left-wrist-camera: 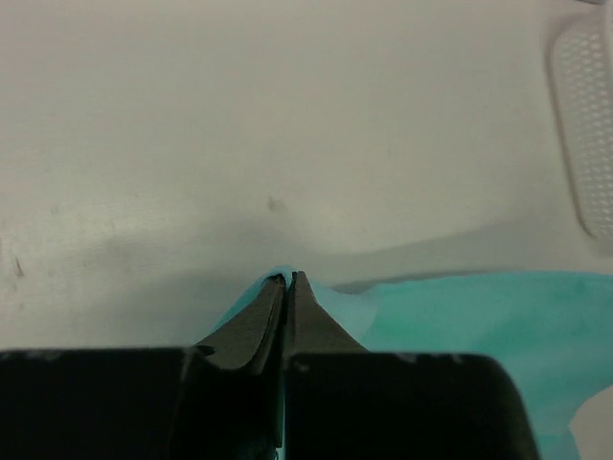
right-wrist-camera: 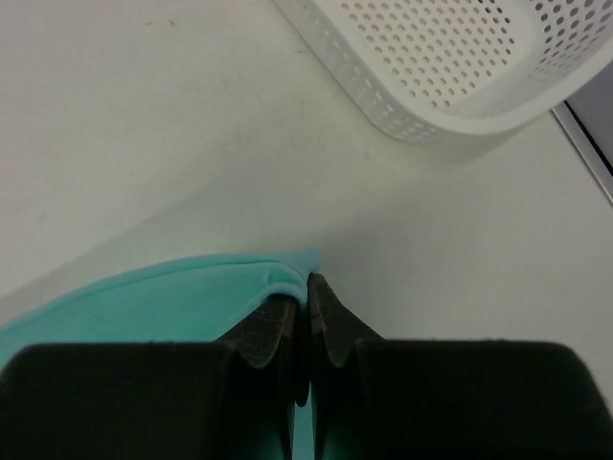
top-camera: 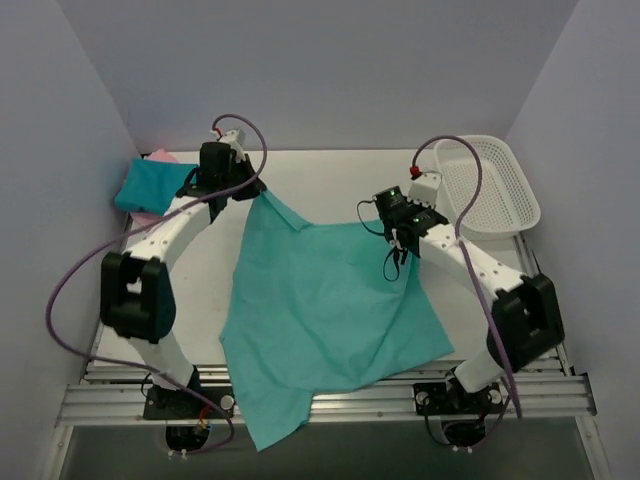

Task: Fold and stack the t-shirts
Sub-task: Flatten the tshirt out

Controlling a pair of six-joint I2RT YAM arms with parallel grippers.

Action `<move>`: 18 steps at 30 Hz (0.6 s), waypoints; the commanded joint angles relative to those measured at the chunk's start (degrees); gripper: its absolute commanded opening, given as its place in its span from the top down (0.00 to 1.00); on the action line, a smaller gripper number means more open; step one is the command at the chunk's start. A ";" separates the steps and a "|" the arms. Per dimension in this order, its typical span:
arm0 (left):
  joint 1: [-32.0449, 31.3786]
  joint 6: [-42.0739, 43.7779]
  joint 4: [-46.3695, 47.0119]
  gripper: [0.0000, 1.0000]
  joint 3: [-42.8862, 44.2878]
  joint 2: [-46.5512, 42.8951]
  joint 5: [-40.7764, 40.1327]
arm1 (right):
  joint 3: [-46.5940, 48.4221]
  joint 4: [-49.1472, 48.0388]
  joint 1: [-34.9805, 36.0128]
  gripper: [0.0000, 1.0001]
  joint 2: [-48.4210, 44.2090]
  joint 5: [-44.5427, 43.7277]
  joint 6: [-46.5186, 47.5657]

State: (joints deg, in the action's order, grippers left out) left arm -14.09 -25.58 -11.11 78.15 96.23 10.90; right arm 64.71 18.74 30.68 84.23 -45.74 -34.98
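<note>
The light teal-green t-shirt (top-camera: 330, 310) is spread mid-frame on the desk (top-camera: 330, 175), with its long axis laid from the top edge to the lower left. Its top corners are clamped in the closed left tool (left-wrist-camera: 287, 280) and right tool (right-wrist-camera: 306, 286).

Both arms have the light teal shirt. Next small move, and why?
Probably drag both corners toward the far side of the table. The left gripper and right gripper are each shut on the far edge of the light teal t-shirt, which lies rumpled with its near part hanging over the front edge.
</note>
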 commanded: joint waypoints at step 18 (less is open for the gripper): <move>8.02 -2.55 -4.62 0.06 43.79 23.06 -2.72 | 46.58 2.27 -13.54 0.00 29.36 0.39 3.69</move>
State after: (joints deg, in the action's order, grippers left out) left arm -5.15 -28.95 -29.43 128.49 134.89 9.13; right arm 113.75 20.38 15.88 123.74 -41.69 -32.71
